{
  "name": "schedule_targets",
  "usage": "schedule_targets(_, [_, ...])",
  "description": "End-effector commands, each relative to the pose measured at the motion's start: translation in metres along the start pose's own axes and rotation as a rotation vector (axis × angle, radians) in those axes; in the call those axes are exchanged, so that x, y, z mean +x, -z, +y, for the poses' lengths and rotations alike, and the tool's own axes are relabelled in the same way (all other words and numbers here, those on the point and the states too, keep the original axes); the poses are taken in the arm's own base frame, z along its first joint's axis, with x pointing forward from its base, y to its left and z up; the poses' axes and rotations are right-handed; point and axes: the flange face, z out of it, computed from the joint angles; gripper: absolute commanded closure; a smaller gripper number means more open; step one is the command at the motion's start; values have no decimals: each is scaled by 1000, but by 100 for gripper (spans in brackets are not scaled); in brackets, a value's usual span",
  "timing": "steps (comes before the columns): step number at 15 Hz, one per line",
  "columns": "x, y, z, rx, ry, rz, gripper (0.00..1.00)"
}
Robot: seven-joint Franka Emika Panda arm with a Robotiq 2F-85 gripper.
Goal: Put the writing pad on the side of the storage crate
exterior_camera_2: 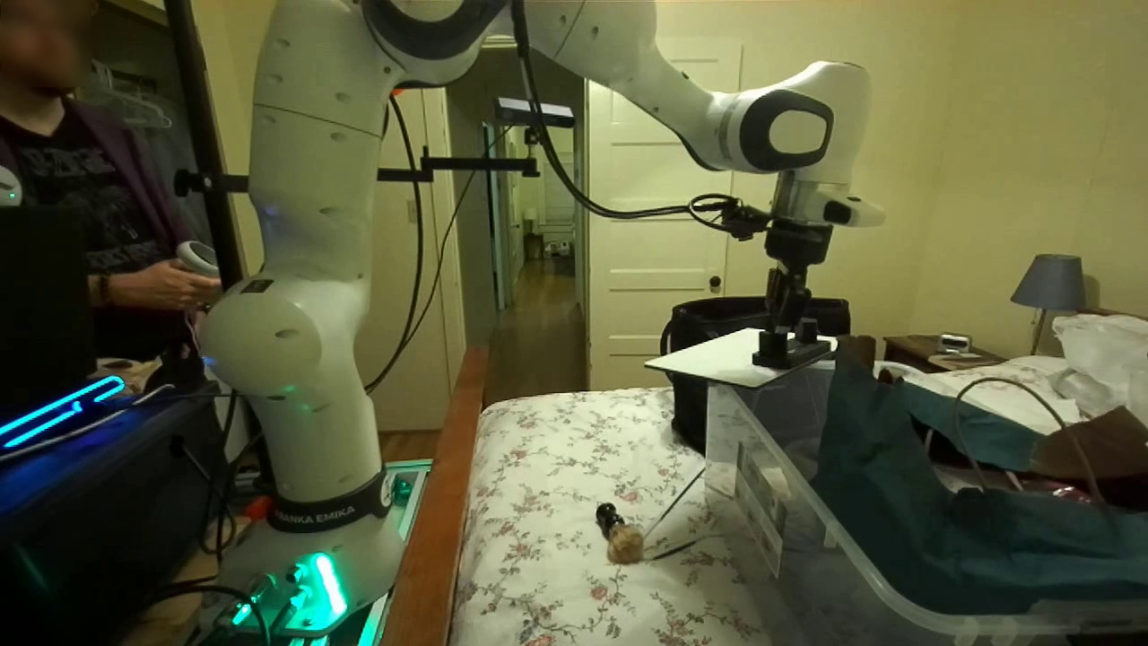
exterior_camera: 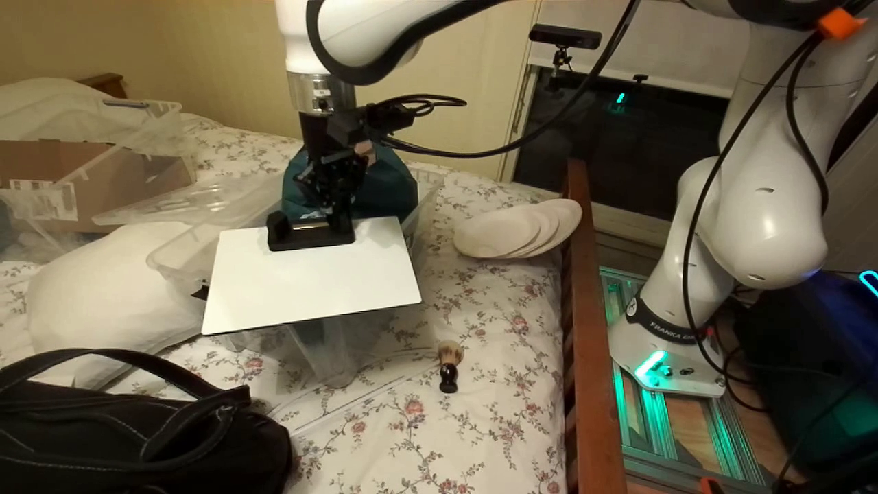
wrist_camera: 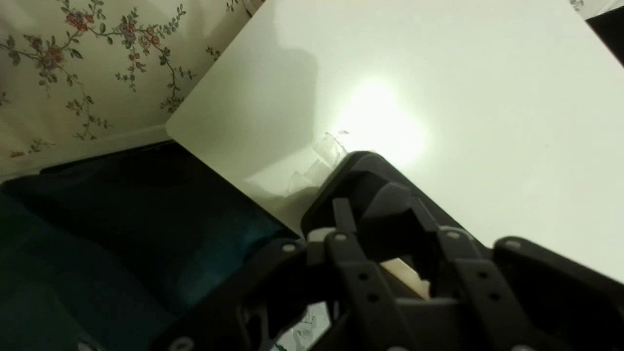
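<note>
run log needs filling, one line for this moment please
gripper at black clip, closure unclear | writing pad over end of storage crate, overhanging | rim contact unclear | brush on bed

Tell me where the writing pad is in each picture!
In an exterior view: the writing pad lies left of centre.
In an exterior view: the writing pad is right of centre.
In the wrist view: the writing pad fills most of the upper right.
Shared landmark: flowery bedding, in all three.
</note>
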Motion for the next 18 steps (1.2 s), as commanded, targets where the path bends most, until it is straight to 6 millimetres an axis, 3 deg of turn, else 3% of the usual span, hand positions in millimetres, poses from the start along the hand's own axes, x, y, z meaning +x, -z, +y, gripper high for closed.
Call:
schedule_targets(1, [19, 12, -7, 15, 70, -16, 93])
schedule_targets(10, [45, -11, -18, -4, 100, -112, 93])
schedule_targets(11, [47, -12, -20, -8, 94, -119, 58])
schedule_targets(12, [46, -12, -22, -10, 97, -126, 44])
schedule_targets(18, [29, 21, -52, -24, 28, -62, 4])
